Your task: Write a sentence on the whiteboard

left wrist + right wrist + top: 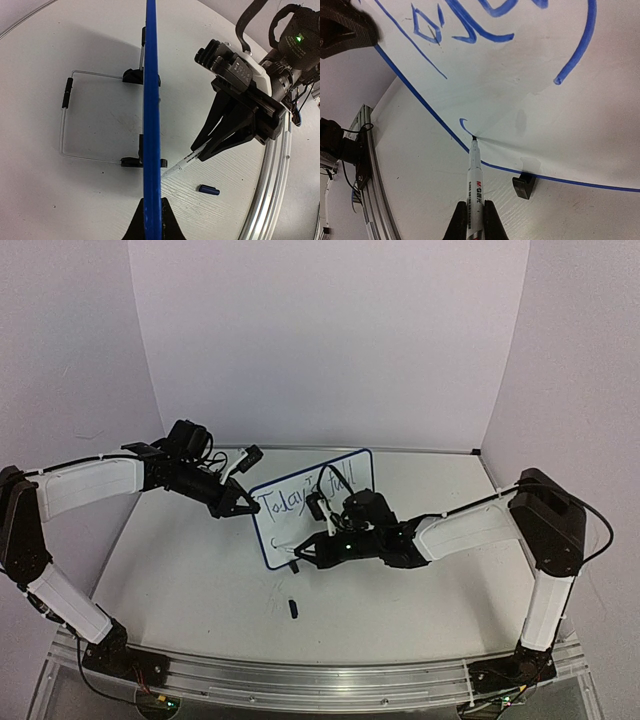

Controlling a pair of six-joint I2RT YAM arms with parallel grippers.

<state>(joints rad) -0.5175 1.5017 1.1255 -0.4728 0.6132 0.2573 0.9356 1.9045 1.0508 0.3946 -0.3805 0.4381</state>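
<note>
Left: your left gripper [240, 504] is clamped on the whiteboard [283, 540] rim, board standing mid-table | Board: sentence [300, 495] top line "Today I … full" done, second line only a first hooked stroke | Right: your right gripper [472, 222] pinches the marker [475, 170], tip touching the board low-left | Left to do, by my judgement: most of line two.
</note>
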